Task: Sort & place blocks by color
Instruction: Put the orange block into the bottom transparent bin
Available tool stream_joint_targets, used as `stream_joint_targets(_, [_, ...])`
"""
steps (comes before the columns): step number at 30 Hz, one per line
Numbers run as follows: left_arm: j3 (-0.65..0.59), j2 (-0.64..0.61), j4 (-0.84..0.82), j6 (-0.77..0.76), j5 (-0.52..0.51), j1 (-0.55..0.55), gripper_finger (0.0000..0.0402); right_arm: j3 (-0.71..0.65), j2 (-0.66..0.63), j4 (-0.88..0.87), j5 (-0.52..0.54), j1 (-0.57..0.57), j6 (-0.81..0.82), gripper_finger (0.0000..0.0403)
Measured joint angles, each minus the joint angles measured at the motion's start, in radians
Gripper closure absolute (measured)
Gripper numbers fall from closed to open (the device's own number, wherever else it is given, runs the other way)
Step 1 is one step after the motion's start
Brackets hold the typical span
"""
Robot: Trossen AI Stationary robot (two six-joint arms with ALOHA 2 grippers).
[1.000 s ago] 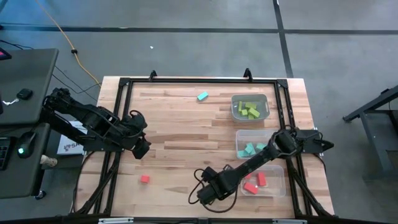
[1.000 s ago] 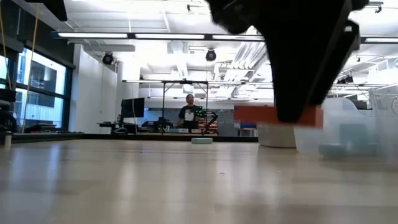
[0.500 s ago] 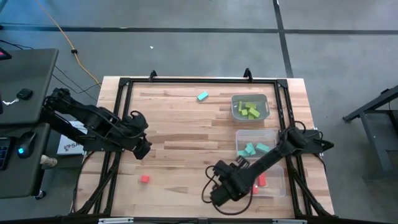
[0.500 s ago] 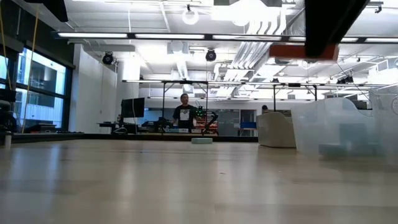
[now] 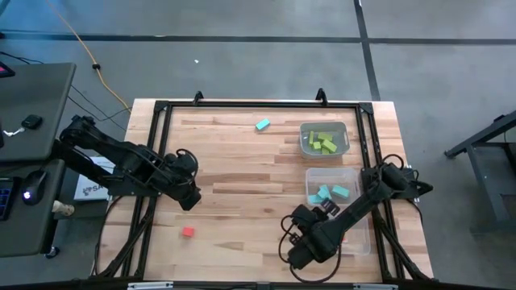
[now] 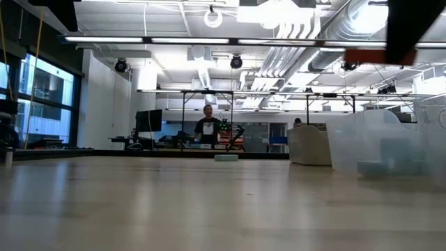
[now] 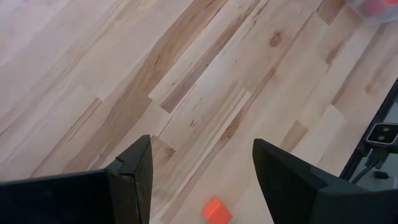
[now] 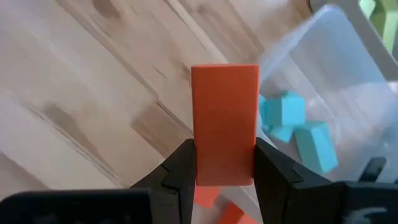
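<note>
From above, the right gripper [image 5: 300,254] and its arm cover most of the nearest clear bin [image 5: 364,238], hiding the red-orange blocks inside. In the low view only a sliver of the held red-orange bar [image 6: 364,56] shows under a dark shape cut off by the top edge. The distant person [image 6: 207,128] there is too small to make out.

Three clear bins [image 5: 324,138]; two loose blocks [image 5: 188,232]; two arms [image 5: 121,157].
</note>
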Motion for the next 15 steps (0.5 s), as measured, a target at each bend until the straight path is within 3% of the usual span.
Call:
stream_joint_targets(8, [0.0, 0.03, 0.007, -0.002, 0.0, 0.0, 0.0204, -0.164, -0.053, 0.002, -0.094, 0.04, 0.058, 0.03])
stream_joint_targets(15, [0.0, 0.037, 0.009, -0.018, 0.001, 0.0, 0.0204, -0.351, -0.217, 0.003, -0.148, 0.115, 0.275, 0.03])
